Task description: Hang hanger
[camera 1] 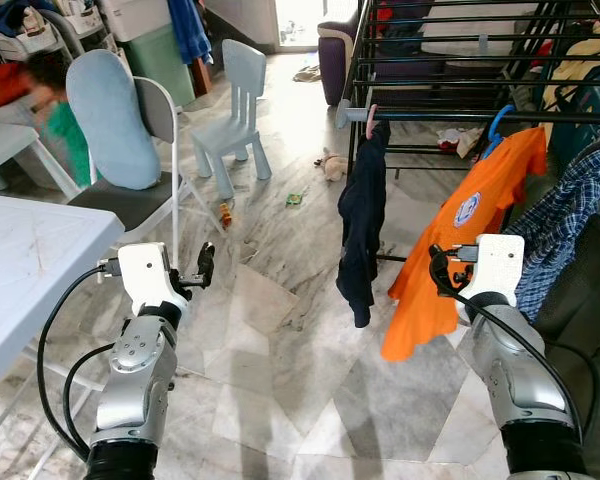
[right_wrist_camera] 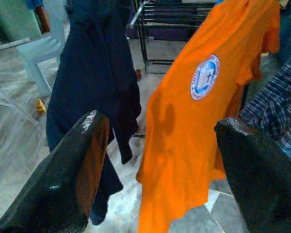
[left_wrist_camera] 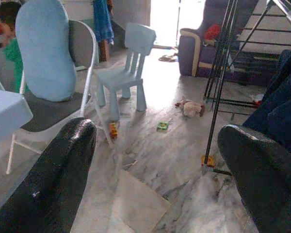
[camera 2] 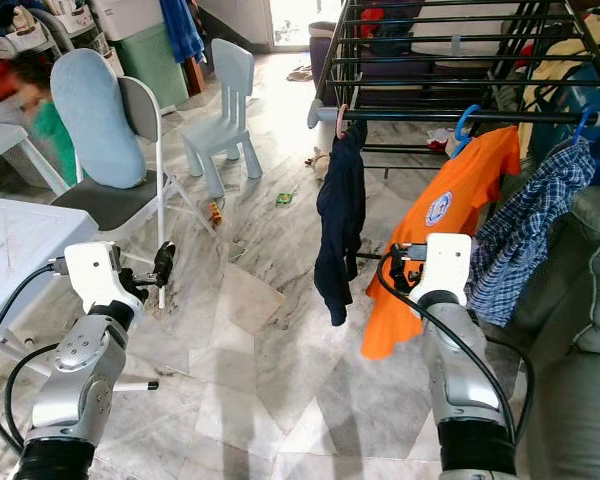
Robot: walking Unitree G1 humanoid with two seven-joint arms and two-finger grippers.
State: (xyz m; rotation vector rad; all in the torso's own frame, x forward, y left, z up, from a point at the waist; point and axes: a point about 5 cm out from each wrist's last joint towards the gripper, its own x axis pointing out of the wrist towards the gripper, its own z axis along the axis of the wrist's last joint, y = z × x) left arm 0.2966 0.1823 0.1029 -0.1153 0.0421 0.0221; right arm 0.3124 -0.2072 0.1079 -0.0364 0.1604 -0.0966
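Orange shirt [camera 1: 450, 240] and navy garment [camera 1: 363, 220] hang before the wide-spread right gripper [right_wrist_camera: 160, 179]; left gripper [left_wrist_camera: 155, 179] gapes too.

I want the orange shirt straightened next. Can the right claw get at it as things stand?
Probably yes. The right claw is open and faces the orange shirt on the rack, nothing between them. The navy garment hangs apart, to its left.

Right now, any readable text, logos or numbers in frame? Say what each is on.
Nothing legible.
Orange T-shirt: round blue-and-white badge on the chest, lettering too blurred to read.
Small green packet on the floor: print too small to read.
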